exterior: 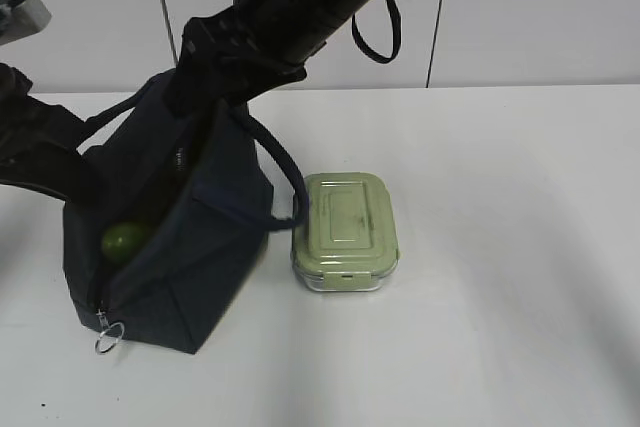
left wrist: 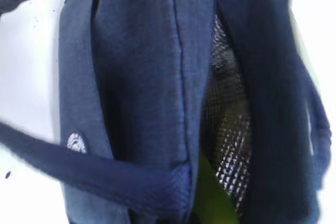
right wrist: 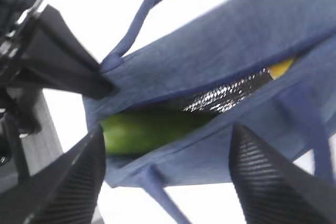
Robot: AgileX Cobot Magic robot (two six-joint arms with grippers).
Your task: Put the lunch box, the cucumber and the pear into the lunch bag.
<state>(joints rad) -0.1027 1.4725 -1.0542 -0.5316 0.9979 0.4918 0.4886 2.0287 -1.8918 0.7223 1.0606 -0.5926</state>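
Observation:
The navy lunch bag [exterior: 190, 247] stands open on the left of the table. The dark green cucumber [exterior: 125, 240] lies inside it and also shows in the right wrist view [right wrist: 142, 129] and the left wrist view [left wrist: 212, 198]. A yellow bit of the pear [right wrist: 281, 67] shows deep in the bag. The lunch box [exterior: 345, 232] with its sage-green lid sits on the table, just to the right of the bag. My right gripper [right wrist: 168, 182] hangs open and empty just above the bag's mouth [exterior: 210, 72]. My left gripper [right wrist: 100, 82] pinches the bag's rim at the left end; its fingers are hidden in its own view.
One bag handle [exterior: 285, 172] loops down against the lunch box. The zip's metal ring pull [exterior: 108, 339] hangs at the bag's front corner. The white table [exterior: 500, 247] stretches to the right of the lunch box.

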